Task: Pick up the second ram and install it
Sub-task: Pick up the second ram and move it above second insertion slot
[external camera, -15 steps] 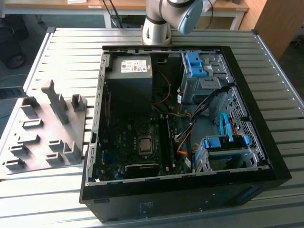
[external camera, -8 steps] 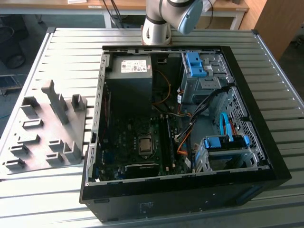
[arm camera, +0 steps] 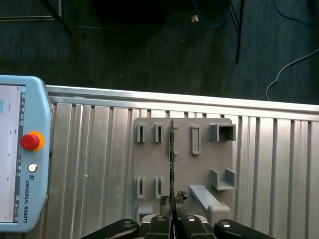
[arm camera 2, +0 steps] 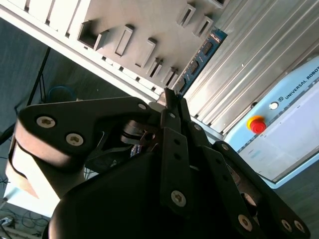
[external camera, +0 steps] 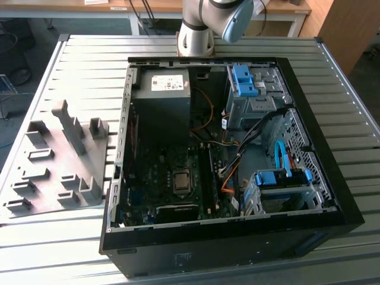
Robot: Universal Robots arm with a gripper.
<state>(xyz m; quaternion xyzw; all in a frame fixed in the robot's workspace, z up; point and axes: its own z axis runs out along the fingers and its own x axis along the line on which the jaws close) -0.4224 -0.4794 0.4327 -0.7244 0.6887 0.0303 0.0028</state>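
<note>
In both wrist views my gripper [arm camera 2: 171, 98] [arm camera: 172, 203] is shut on one end of the second ram [arm camera 2: 201, 54], a slim blue board with black chips. The stick juts out from the fingertips. In the first wrist view the ram [arm camera: 172, 149] appears edge-on as a thin dark line, held well above the grey slotted tray [arm camera: 204, 164]. In the exterior view the open computer case [external camera: 225, 231] lies on the ribbed metal table. Its motherboard [external camera: 160, 178] faces up, with long black memory sockets [external camera: 208, 175] beside the processor.
The grey tray [external camera: 50, 160] lies at the exterior view's left of the case, with upright slots. A pale blue teach pendant [arm camera: 20, 164] with a red button rests on the table near the tray. Drive cages with blue clips [external camera: 246, 80] and cables crowd the case's right side.
</note>
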